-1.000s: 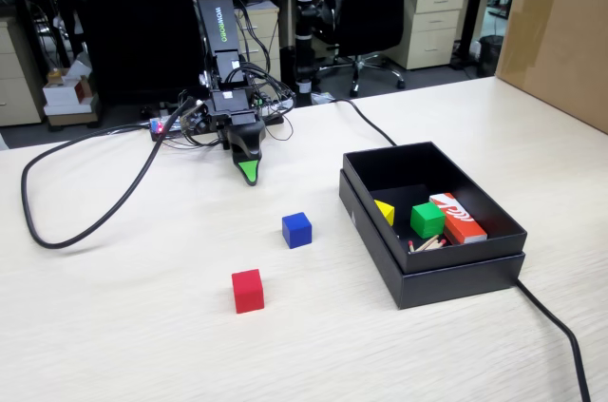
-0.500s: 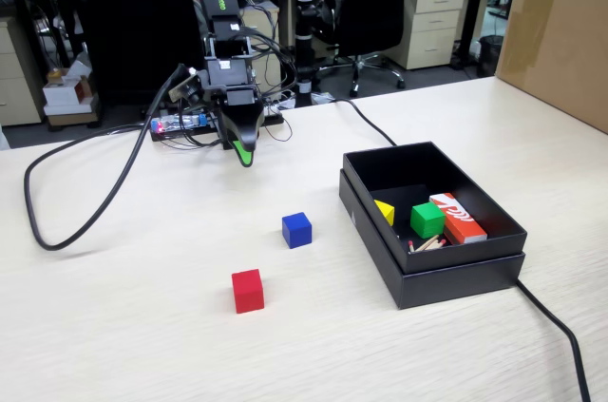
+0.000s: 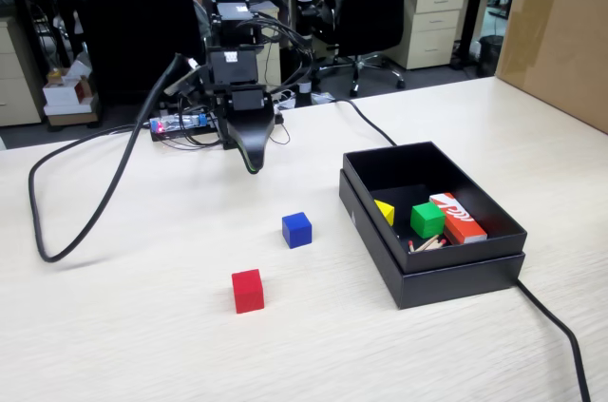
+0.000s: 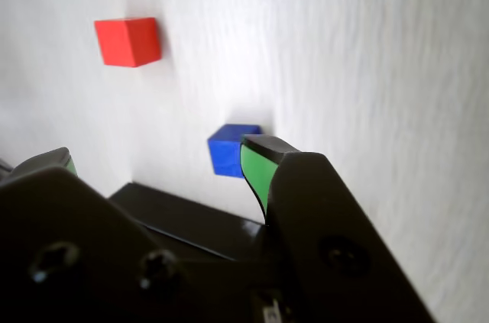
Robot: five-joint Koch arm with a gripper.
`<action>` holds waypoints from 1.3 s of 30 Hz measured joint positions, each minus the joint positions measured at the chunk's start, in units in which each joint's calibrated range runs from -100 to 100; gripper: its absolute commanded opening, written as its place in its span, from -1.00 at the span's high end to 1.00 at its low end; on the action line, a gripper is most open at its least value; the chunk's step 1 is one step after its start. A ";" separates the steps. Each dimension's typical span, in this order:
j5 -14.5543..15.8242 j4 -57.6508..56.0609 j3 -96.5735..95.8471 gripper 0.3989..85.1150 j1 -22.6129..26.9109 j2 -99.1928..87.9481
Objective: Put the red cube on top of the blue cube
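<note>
Desk (image 3: 171, 345) first: you have a pale wood-grain top filling most of the fixed view, with a thick black cable (image 3: 95, 202) looping across its left side. Next in size is the brown cardboard panel (image 3: 556, 36) standing at the far right edge. Your arm (image 3: 231, 69) rises at the back of the desk, wires bundled round it, and its pincer (image 3: 251, 162) hangs above the surface, tip pointing down. In the wrist view the pincer (image 4: 157, 159) shows two green-edged tips set well apart with bare desk between them, so it is spread wide and holds nothing. The black open box (image 3: 432, 259) sits to the right in the fixed view (a second cable (image 3: 556, 326) runs off from its near corner); inside you can see a red-orange and white carton (image 3: 457, 217), a green cube (image 3: 427, 220) and a yellow piece (image 3: 385, 212).

The blue cube (image 3: 296, 230) rests on the desk between the pincer and the box, nearer the middle. The red cube (image 3: 248, 290) sits on the desk closer to the camera and a little left of the blue one, the two near each other but apart. In the wrist view the blue cube (image 4: 228, 151) is partly hidden behind the right tip, and the red cube (image 4: 128, 41) lies beyond it, upper left.
</note>
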 measured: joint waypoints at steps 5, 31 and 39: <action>0.05 -3.56 18.44 -0.02 -0.93 21.62; -0.44 -3.56 41.72 -0.02 -3.27 58.90; -0.44 -3.56 42.36 -0.02 -3.17 62.78</action>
